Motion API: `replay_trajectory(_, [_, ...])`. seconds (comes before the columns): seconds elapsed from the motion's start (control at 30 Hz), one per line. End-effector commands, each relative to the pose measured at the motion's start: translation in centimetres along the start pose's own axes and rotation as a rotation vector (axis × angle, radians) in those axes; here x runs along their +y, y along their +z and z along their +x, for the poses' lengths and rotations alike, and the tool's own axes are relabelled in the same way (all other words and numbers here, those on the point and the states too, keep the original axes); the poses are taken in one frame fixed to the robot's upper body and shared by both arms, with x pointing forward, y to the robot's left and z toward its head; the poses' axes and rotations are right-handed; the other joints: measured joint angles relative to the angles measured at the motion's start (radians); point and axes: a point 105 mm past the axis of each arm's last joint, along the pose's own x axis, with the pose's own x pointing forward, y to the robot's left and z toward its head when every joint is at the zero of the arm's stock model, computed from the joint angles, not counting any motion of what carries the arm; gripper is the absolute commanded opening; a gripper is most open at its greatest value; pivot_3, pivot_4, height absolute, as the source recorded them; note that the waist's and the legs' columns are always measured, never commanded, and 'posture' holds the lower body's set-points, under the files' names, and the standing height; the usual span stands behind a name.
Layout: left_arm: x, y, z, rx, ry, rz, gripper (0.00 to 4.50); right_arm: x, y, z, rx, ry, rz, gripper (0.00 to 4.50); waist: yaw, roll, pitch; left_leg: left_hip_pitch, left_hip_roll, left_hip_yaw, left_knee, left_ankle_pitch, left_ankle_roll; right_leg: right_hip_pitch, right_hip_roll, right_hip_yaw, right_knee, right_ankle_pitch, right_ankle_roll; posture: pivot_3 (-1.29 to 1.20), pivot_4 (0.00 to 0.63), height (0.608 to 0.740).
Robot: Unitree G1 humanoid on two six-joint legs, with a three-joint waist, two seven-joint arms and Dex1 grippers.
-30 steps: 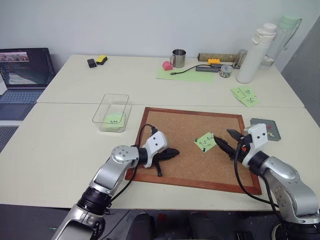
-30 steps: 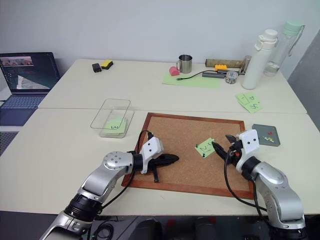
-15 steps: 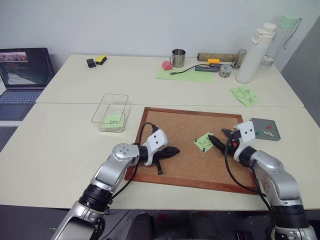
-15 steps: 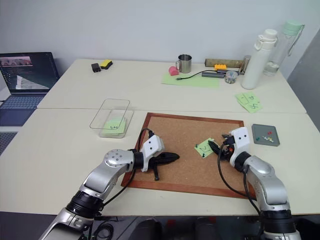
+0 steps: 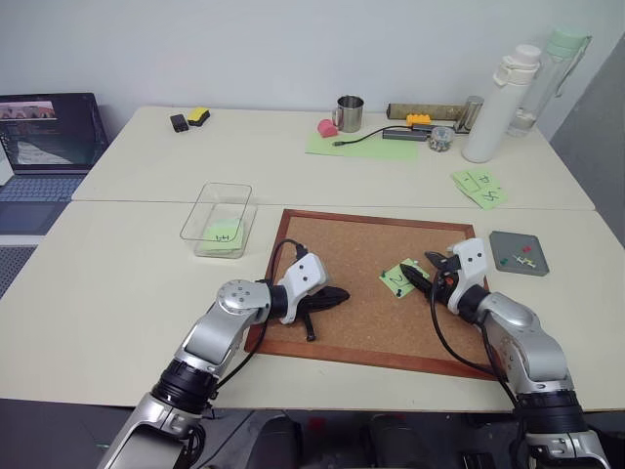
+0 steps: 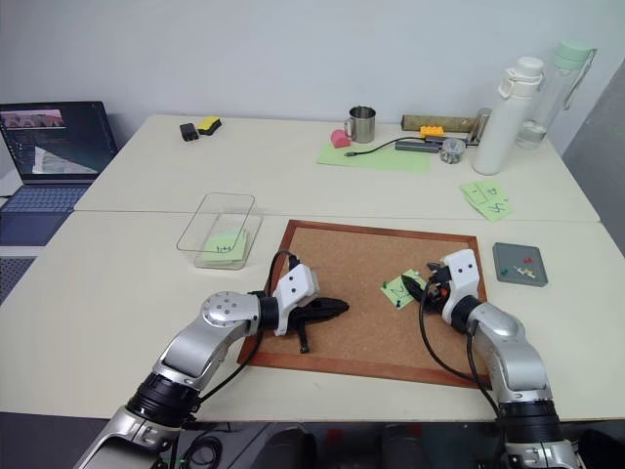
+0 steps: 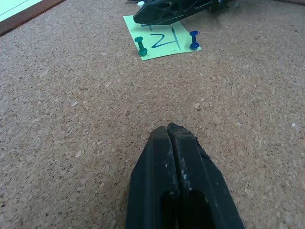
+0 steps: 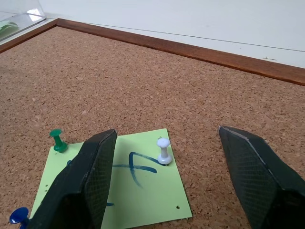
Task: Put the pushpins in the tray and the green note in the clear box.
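The green note [image 5: 397,279] marked with figures lies pinned on the cork board [image 5: 342,244]. A green pushpin [image 8: 58,140], a white pushpin [image 8: 163,150] and a blue pushpin [image 8: 19,215] stand in it. My right gripper [image 5: 424,270] is open and low at the note's right edge, with the white pin just ahead between its fingers [image 8: 90,181]. My left gripper [image 5: 338,296] is shut and empty, resting on the board to the note's left. The dark-grey tray [image 5: 500,244] sits right of the board with a few pins in it. The clear box [image 5: 193,212] stands left of the board and holds another green note.
A laptop [image 5: 49,132] is at the far left. A metal mug [image 5: 349,112], a green sheet [image 5: 361,145], a cable and two bottles [image 5: 503,103] line the back of the table. A pair of green notes [image 5: 479,186] lies at the back right.
My right gripper has come forward and down toward the green note and now stands open at its right edge. The left arm has kept still.
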Motion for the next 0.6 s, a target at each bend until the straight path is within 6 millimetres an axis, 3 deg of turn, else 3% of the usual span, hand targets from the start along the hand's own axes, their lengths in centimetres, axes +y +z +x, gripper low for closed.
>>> replay_trajectory(0.03, [0.36, 0.86, -0.44, -0.026, 0.019, 0.029, 0.00, 0.54, 0.76, 0.10, -0.033, 0.023, -0.045, 3.18, 0.000, 0.000, 0.000, 0.000, 0.000, 0.000, 0.000, 0.000, 0.000, 0.000, 0.000, 0.000, 0.000, 0.000, 0.000, 0.00, 0.150, 0.740])
replay_trajectory(0.17, [0.33, 0.90, -0.43, -0.026, 0.016, 0.031, 0.00, 0.53, 0.57, 0.14, -0.022, 0.020, -0.082, 3.00, 0.000, 0.000, 0.000, 0.000, 0.000, 0.000, 0.000, 0.000, 0.000, 0.000, 0.000, 0.000, 0.000, 0.000, 0.000, 0.00, 0.150, 0.740])
replay_trajectory(0.6, [0.33, 0.99, -0.37, -0.029, 0.014, 0.029, 0.00, 0.29, 0.76, -0.12, -0.031, 0.009, -0.076, 0.31, 0.000, 0.000, 0.000, 0.000, 0.000, 0.000, 0.000, 0.000, 0.000, 0.000, 0.000, 0.000, 0.000, 0.000, 0.000, 0.00, 0.150, 0.740])
